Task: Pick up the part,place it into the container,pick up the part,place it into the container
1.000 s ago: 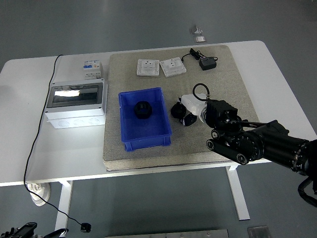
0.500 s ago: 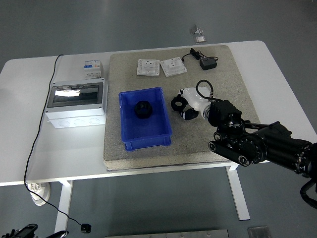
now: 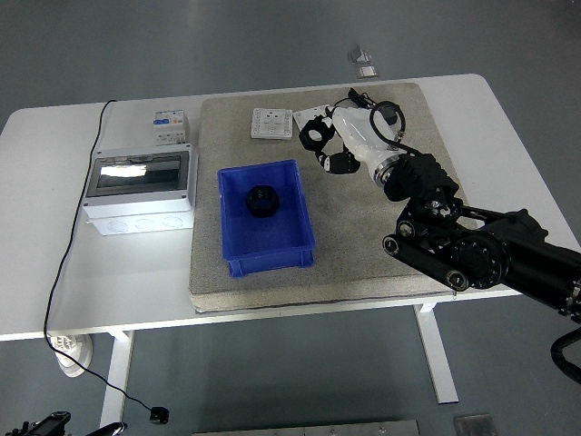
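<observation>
A blue container (image 3: 272,243) sits on the grey mat (image 3: 363,245), left of centre, with one black round part (image 3: 263,200) lying inside it. My right hand (image 3: 325,147) is raised over the mat's far right area, above and to the right of the container. Its white fingers (image 3: 349,127) are curled on a second black ring-shaped part (image 3: 315,134), held clear of the mat. The right arm (image 3: 472,250) comes in from the lower right. A bit of the left hand shows at the bottom left edge.
A white junction box (image 3: 141,189) with a clear lid stands left of the mat, a circuit breaker (image 3: 169,125) behind it. A white socket panel (image 3: 271,123) lies at the mat's far edge; a second one and a black adapter (image 3: 385,113) are partly hidden by my hand.
My right hand has lifted the black ring part off the mat beside the container and carried it up and toward the far edge. The part inside the container has not moved.
</observation>
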Motion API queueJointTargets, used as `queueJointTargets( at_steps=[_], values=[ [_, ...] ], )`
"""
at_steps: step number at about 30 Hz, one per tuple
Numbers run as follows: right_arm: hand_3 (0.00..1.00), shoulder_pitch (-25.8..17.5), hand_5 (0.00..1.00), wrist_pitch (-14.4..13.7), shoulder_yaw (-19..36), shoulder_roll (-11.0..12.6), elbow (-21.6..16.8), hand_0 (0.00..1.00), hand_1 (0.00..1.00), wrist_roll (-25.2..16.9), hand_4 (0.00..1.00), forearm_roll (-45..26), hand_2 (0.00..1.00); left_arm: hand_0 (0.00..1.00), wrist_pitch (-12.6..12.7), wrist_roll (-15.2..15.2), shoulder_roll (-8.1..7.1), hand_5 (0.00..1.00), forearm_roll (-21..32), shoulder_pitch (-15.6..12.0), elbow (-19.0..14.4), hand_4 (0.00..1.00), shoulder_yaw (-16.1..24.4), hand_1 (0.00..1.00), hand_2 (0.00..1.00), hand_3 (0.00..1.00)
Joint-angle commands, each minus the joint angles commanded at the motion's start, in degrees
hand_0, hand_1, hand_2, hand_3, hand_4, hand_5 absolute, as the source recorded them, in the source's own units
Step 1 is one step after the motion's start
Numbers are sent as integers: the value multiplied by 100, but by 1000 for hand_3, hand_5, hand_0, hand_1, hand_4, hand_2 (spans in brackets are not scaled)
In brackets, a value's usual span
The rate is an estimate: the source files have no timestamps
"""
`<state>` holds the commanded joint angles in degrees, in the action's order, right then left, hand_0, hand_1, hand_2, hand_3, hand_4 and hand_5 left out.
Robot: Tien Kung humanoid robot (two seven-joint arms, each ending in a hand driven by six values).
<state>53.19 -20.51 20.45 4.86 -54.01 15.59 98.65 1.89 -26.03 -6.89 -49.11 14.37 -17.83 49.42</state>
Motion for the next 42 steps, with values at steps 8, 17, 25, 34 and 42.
queueJointTargets(
  at_steps=[8, 17, 25, 34, 42],
  values=[
    [475, -93, 76, 196, -728, -100, -761, 516, 449, -39, 567, -181, 540, 662, 9, -14, 24, 602, 0, 9, 0, 776, -10, 669, 699, 596],
    [993, -114, 368, 193, -949, -103, -665, 998, 982, -165, 756, -375, 949, 661, 1, -85, 41, 605, 88, -3, -2, 771, -79, 669, 701, 599],
    [998, -174, 417, -56, -571, -23, -650, 998, 998, -194, 832, -255, 998, 661, 1, -102, 33, 605, 132, -28, -1, 770, -106, 670, 699, 592],
    [998, -464, 476, -340, 699, 712, -1547, 998, 998, -520, 864, -895, 998, 662, -13, -208, -6, 604, 406, -76, 5, 770, -246, 671, 700, 597],
    [774, -1732, 536, -687, 2003, 1543, -2190, 846, 803, -1614, 818, -2357, 766, 662, 214, -37, 38, 627, 1236, -202, 29, 758, -879, 674, 704, 656]
  ],
)
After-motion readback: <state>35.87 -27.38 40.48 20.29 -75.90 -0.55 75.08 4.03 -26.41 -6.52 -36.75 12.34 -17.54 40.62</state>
